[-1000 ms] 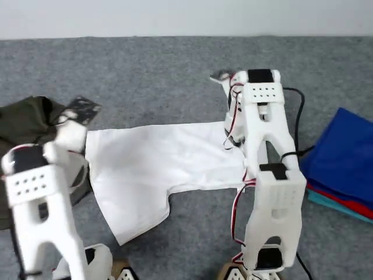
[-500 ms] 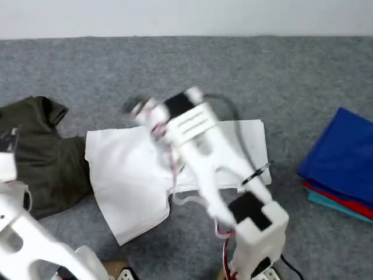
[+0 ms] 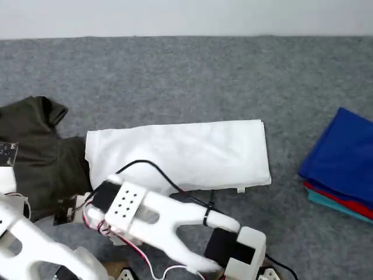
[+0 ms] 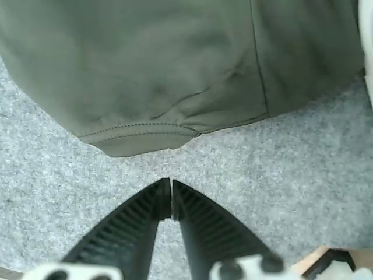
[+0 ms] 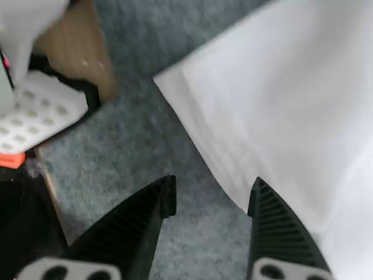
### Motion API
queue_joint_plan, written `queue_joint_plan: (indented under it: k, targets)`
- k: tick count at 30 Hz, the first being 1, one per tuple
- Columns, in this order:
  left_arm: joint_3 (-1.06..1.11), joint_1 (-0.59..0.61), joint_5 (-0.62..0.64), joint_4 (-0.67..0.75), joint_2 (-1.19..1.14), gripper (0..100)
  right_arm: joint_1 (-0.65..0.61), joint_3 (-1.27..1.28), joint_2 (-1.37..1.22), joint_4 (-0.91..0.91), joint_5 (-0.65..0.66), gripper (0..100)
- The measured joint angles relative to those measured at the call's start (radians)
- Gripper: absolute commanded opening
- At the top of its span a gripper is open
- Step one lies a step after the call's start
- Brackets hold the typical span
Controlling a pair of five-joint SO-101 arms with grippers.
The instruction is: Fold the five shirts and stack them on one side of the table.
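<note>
- Swinging low, the right arm (image 3: 157,213) has left the stack-side end of the white shirt (image 3: 180,153) and now lies along its near edge. The left arm (image 3: 23,239) has drawn back on the olive side.
- High view: the white shirt lies as a long band. The olive shirt (image 3: 35,146), unfolded, meets one end. The folded stack (image 3: 341,163) sits well apart beyond the other end. The surface (image 3: 175,70) is grey and carpet-like, with a pale wall (image 3: 186,17) behind.
- Left wrist view: the left tool (image 4: 171,198), tips together and empty, hovers over bare surface just short of the olive shirt's hem, probably parked clear.
- Right wrist view: the right tool (image 5: 213,195), jaws apart and empty, sits just off a white shirt corner, likely lined up to lift it for the next fold.
</note>
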State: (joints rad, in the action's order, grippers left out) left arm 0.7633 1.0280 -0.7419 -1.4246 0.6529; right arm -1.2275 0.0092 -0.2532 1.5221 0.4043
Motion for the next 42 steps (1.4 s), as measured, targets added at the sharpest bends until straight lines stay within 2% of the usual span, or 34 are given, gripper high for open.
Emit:
queue_joint_plan:
  k: [9,14,16,27,37,42]
  targets:
    - [0.0,0.0,0.0,0.0,0.0,2,-0.005,0.0,-0.19,-0.101,-0.002,20.5]
    - [0.0,0.0,0.0,0.0,0.0,2,0.003,-0.02,-0.236,-0.123,-0.003,4.3]
    - [0.0,0.0,0.0,0.0,0.0,2,0.006,-0.02,-0.245,-0.13,-0.003,1.3]
    - [0.0,0.0,0.0,0.0,0.0,2,0.055,-0.107,-0.288,-0.094,-0.002,1.0]
    - [0.0,0.0,0.0,0.0,0.0,2,0.149,-0.4,-0.308,0.086,0.0,1.0]
    - [0.0,0.0,0.0,0.0,0.0,2,0.21,-0.551,-0.313,0.117,0.0,1.0]
